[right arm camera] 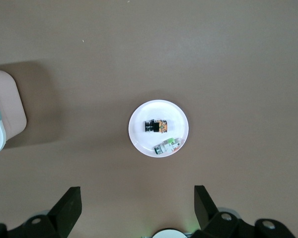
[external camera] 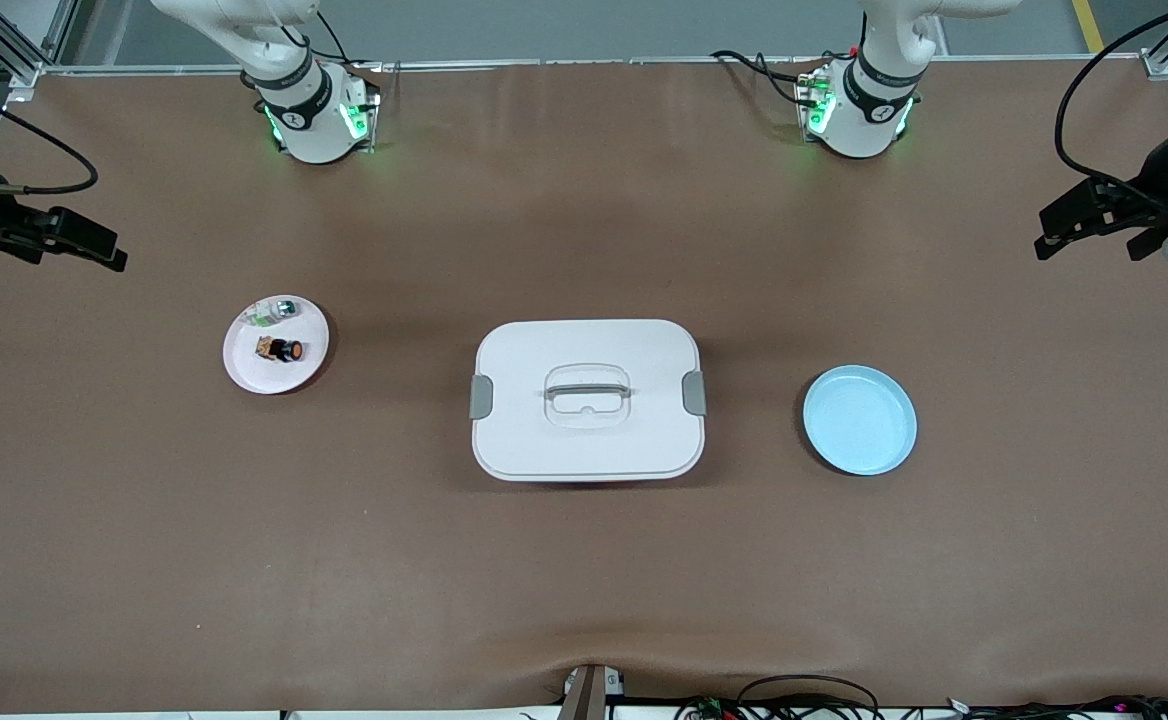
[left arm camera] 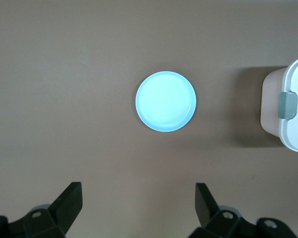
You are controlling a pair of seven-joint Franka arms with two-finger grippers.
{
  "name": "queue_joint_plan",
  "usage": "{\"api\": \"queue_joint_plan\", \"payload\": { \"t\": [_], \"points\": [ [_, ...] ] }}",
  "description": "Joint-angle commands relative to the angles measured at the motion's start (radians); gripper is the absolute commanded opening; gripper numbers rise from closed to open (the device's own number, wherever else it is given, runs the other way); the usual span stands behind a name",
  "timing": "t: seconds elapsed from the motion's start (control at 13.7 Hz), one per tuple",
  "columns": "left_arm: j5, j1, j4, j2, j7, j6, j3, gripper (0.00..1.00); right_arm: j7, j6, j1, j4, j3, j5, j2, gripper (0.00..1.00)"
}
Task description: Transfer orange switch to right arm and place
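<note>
The orange switch (external camera: 287,350) (right arm camera: 156,126) lies on its side on a small white plate (external camera: 244,375) (right arm camera: 139,141) toward the right arm's end of the table. Beside it on the plate lies a clear-and-green switch (external camera: 279,310) (right arm camera: 168,147). My right gripper (external camera: 74,245) (right arm camera: 137,194) hangs high over that end of the table, off to the side of the plate, open with nothing between its fingers. Up over the left arm's end, my left gripper (external camera: 1089,240) (left arm camera: 138,191) is open too and holds nothing.
A white lidded box (external camera: 586,400) (left arm camera: 290,109) (right arm camera: 2,114) with grey clips and a top handle stands mid-table. A bare light-blue plate (external camera: 859,420) (left arm camera: 166,101) lies toward the left arm's end. Brown table surface surrounds them.
</note>
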Motion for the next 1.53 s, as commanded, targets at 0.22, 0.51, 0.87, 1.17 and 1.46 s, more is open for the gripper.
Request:
{"api": "queue_joint_plan", "payload": {
  "t": [0.22,0.51,0.87,1.17,1.46],
  "points": [
    [0.023,0.003,0.024,0.008,0.004,-0.022,-0.003,1.00,0.026,-0.061,0.004,0.050,0.006,0.021,0.001,1.00],
    [0.023,0.005,0.024,0.008,0.004,-0.024,-0.003,1.00,0.010,-0.053,0.039,0.047,-0.004,0.024,0.001,1.00],
    [0.023,0.011,0.021,0.009,0.013,-0.024,-0.002,1.00,0.012,-0.018,0.041,0.047,-0.003,0.018,0.003,1.00],
    [0.024,0.009,0.021,0.009,0.015,-0.024,0.000,1.00,0.026,-0.012,0.035,0.047,-0.005,0.028,0.003,1.00],
    [0.024,0.011,0.021,0.009,0.018,-0.024,0.000,1.00,0.042,0.014,0.036,0.044,-0.006,0.028,0.003,1.00]
  ]
}}
